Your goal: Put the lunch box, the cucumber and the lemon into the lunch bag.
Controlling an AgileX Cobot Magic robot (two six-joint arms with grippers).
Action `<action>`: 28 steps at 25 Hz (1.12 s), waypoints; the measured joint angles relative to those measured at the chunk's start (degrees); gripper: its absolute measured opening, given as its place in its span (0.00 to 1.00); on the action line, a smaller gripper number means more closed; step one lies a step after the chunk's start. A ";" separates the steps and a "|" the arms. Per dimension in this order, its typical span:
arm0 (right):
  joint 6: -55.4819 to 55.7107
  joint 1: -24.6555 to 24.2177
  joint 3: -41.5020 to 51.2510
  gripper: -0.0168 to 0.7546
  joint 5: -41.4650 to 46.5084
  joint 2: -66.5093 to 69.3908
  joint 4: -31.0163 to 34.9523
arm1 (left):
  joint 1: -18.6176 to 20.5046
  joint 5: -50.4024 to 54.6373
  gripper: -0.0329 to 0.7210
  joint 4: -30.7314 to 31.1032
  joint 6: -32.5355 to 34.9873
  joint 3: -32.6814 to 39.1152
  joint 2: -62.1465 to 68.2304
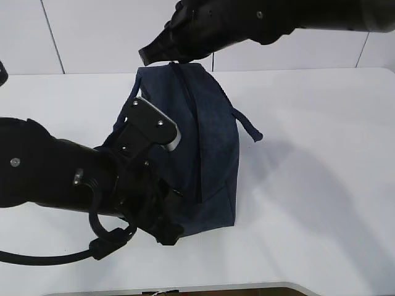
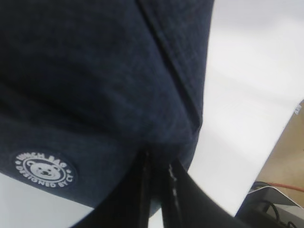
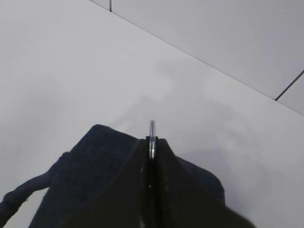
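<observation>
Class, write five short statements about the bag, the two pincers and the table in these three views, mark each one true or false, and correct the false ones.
1. The lunch bag is dark navy fabric. True.
2. The right pincer is shut on the metal zipper ring. True.
3. The left pincer stands wide open above the bag. False: it is shut, pinching the bag's fabric at its near end.
4. A round white logo with a bear's face shows on the bag. True.
5. The lemon and cucumber lie on the table beside the bag. False: neither shows anywhere in these views; the tabletop around the bag is bare white.
</observation>
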 joint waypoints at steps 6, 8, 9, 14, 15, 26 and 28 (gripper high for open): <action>0.00 -2.03 -4.35 0.03 2.31 3.23 0.19 | 0.00 1.53 0.04 1.07 0.09 0.00 -0.28; 0.00 -2.86 -4.65 0.03 2.94 3.53 0.23 | 0.00 2.24 0.04 1.48 0.09 0.00 -0.79; 0.00 -3.34 -4.75 0.03 3.09 3.53 0.33 | 0.00 2.37 0.04 1.62 0.09 0.00 -1.08; 0.00 -5.80 -5.03 0.03 5.70 3.53 0.55 | 2.21 4.22 0.04 1.76 0.09 0.00 -2.63; 0.00 -6.19 -5.03 0.03 6.14 3.53 0.66 | 3.02 4.65 0.04 1.76 0.09 0.00 -2.86; 0.22 -6.70 -5.16 0.03 8.17 3.53 4.10 | 10.22 8.23 0.04 0.74 0.09 0.00 -3.01; 0.22 -6.70 -5.16 0.03 8.26 3.53 4.66 | 10.21 8.23 0.05 -0.59 0.09 0.00 -3.01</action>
